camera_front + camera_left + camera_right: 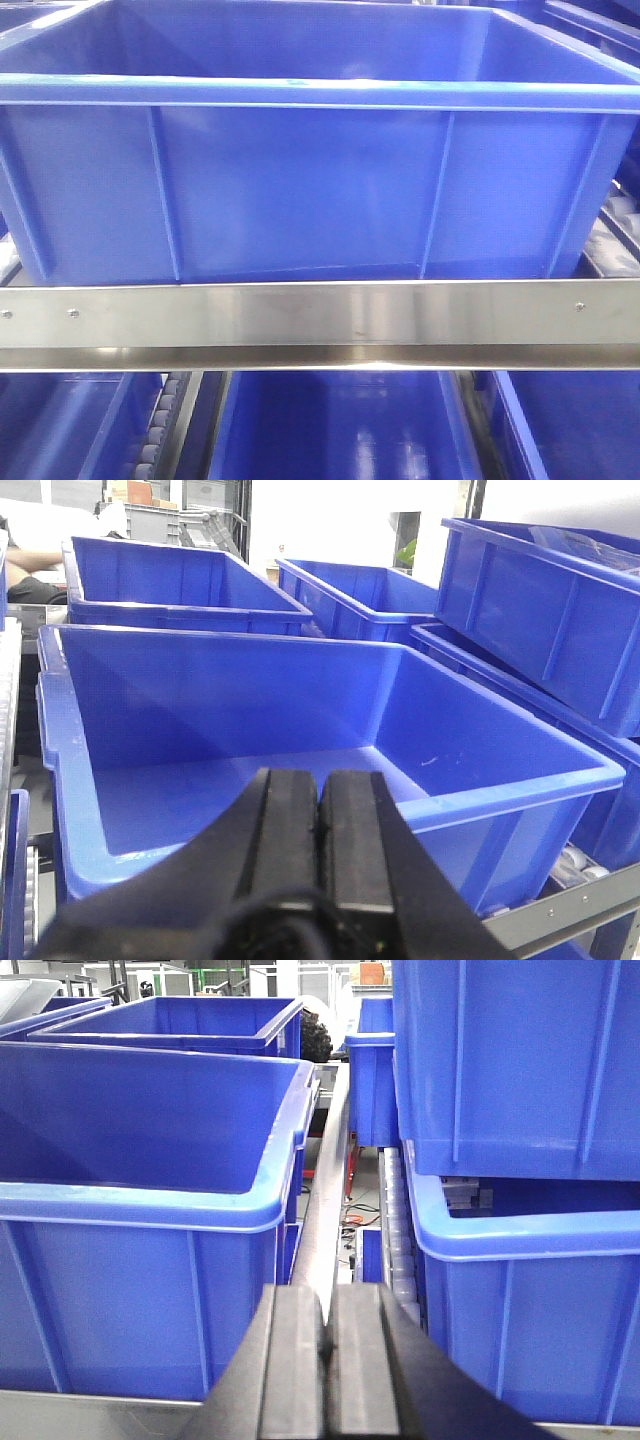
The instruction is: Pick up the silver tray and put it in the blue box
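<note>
Both the left gripper [320, 825] and right gripper [327, 1345] are clenched on nothing, near the blue box [300, 190]. The silver tray appears in no view.

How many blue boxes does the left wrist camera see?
5: the near box ahead of the left gripper, the back-left box, the back-centre box, and at right the upper box above the lower box. A blue sliver at left may be another.

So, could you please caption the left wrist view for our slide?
Left gripper, fingers shut and empty, faces an empty blue box; no tray visible.
</note>
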{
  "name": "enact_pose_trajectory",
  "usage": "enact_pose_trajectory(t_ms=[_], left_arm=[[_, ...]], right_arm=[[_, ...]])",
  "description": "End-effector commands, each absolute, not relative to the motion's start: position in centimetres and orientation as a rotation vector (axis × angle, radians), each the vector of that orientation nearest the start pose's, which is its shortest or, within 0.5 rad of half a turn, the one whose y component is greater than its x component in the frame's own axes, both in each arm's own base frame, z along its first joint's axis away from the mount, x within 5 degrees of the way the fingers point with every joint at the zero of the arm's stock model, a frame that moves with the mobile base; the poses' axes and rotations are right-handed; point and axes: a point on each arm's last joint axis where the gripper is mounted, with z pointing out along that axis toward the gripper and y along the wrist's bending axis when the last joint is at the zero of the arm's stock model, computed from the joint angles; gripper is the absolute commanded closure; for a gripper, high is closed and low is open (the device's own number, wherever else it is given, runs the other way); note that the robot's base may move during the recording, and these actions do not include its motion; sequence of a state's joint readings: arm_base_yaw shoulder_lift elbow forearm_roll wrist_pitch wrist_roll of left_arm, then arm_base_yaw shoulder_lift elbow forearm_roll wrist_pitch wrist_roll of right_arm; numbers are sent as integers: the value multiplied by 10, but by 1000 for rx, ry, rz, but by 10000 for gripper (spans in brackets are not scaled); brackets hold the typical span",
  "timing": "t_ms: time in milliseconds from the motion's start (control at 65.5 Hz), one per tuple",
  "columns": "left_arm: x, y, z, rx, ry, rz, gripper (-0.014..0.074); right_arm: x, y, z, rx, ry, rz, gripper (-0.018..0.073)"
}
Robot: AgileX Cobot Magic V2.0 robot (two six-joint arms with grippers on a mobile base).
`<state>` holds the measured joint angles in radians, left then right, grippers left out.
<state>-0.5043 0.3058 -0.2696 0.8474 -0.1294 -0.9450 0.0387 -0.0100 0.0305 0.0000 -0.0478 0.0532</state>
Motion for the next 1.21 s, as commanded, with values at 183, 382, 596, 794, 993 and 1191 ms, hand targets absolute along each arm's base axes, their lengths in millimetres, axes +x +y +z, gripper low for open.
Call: enact_pose_trajectory(t_ms=[183, 382, 596, 794, 993, 1191], left_arm=[[65, -38, 299, 354, 1388, -447, 679], [48, -17, 286, 243, 1323, -258, 679], [50, -7, 248, 65, 1381, -158, 679], [54, -6, 225, 43, 1337, -127, 679], [55, -6, 218, 41, 1366, -130, 679], [55, -6, 218, 40, 1360, -130, 679]], right_arm=[[53, 2, 216, 9, 1345, 70, 511], [53, 2, 216, 9, 1345, 70, 511], [53, 2, 216, 9, 1345, 70, 511], [53, 2, 216, 9, 1345, 70, 511], [53, 2, 216, 9, 1345, 70, 511], [53, 2, 216, 9, 1345, 70, 511]])
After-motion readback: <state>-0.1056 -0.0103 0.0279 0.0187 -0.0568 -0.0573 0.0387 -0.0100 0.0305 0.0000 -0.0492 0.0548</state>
